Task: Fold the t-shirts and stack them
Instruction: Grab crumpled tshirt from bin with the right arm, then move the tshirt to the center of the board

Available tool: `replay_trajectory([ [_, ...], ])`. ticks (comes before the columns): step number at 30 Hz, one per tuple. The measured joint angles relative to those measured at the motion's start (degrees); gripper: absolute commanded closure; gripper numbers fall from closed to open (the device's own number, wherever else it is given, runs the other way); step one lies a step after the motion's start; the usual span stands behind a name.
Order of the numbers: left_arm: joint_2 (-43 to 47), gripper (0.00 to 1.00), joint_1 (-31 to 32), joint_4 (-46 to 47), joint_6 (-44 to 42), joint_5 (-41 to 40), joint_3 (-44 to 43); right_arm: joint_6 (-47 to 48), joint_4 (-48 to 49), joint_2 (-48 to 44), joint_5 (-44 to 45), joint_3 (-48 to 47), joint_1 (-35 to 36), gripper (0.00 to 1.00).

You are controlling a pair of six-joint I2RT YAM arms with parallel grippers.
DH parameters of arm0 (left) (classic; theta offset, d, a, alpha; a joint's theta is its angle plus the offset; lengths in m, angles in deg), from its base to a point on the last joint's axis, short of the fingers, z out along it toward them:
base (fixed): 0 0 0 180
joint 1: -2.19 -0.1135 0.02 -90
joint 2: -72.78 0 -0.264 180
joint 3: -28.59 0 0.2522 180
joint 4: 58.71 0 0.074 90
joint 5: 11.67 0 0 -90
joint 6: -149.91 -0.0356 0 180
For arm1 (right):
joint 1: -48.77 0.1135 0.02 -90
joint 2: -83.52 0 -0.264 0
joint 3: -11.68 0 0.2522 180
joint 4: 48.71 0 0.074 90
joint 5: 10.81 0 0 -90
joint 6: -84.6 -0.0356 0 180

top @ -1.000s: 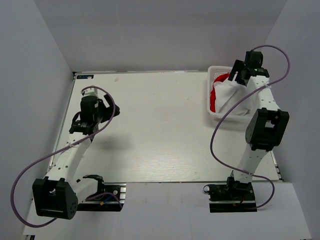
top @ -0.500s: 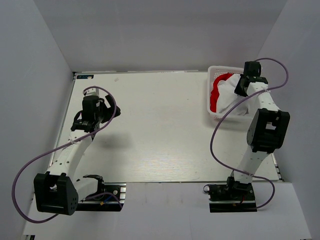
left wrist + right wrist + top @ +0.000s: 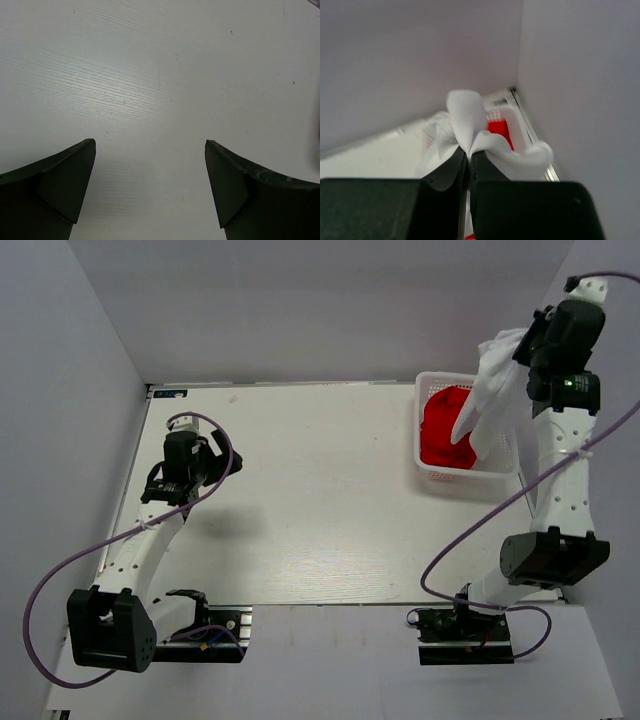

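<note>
High above the back right corner, my right gripper (image 3: pixel 527 340) (image 3: pixel 469 153) is shut on the white t-shirt (image 3: pixel 487 390) (image 3: pixel 466 117). The shirt hangs from it in a long bunch, its lower end still inside the basket (image 3: pixel 432 472). The red t-shirt (image 3: pixel 444 435) (image 3: pixel 499 130) lies crumpled in that basket. Over the left side of the table, my left gripper (image 3: pixel 221 462) (image 3: pixel 150 145) is open, with only bare white tabletop between its fingers.
The white lattice basket stands at the table's back right, close to the right wall (image 3: pixel 600 490). Grey walls enclose the table at the left, back and right. Purple cables loop from both arms.
My right gripper closed on the white t-shirt in the basket and rose high, pulling the shirt up and uncovering the red one. The left arm stayed in place.
</note>
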Motion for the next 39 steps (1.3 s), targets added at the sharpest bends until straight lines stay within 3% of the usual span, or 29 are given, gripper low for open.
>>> replay_trajectory([
  [8,2.1,0.0,0.0,0.5,0.0,1.0,0.2,-1.2,9.8,-4.7,-12.3,-10.6,0.0,1.0],
  [15,3.5,0.0,0.0,0.7,0.1,1.3,0.2,-10.1,18.8,-2.6,-36.6,-15.7,1.2,1.0],
  [22,3.9,0.0,-0.3,-0.9,3.1,0.5,-0.1,-12.2,20.2,3.8,-51.2,-15.9,14.4,1.0],
  [27,4.8,0.0,-0.4,-3.3,6.3,-0.6,-0.2,-9.1,22.5,2.5,-52.5,-4.1,21.9,0.98],
  [29,5.8,0.0,-0.4,-4.1,7.5,-1.0,-0.2,-8.1,25.1,-1.7,-49.9,9.0,22.5,0.87],
  [32,7.1,0.0,-0.4,-4.4,8.7,-1.6,-0.2,-7.0,26.6,-8.7,-42.1,29.2,22.0,0.55],
  [33,7.3,0.0,-0.4,-4.5,9.1,-1.7,-0.2,-6.8,26.9,-10.2,-39.5,34.2,21.9,0.2],
  [34,7.4,0.0,-0.4,-4.7,9.5,-1.8,-0.2,-6.7,26.5,-11.4,-35.7,38.8,21.8,0.1],
  [39,4.6,0.0,-0.4,-4.5,10.5,-1.6,-0.2,-6.6,21.9,-11.1,-22.1,47.2,21.5,0.1],
])
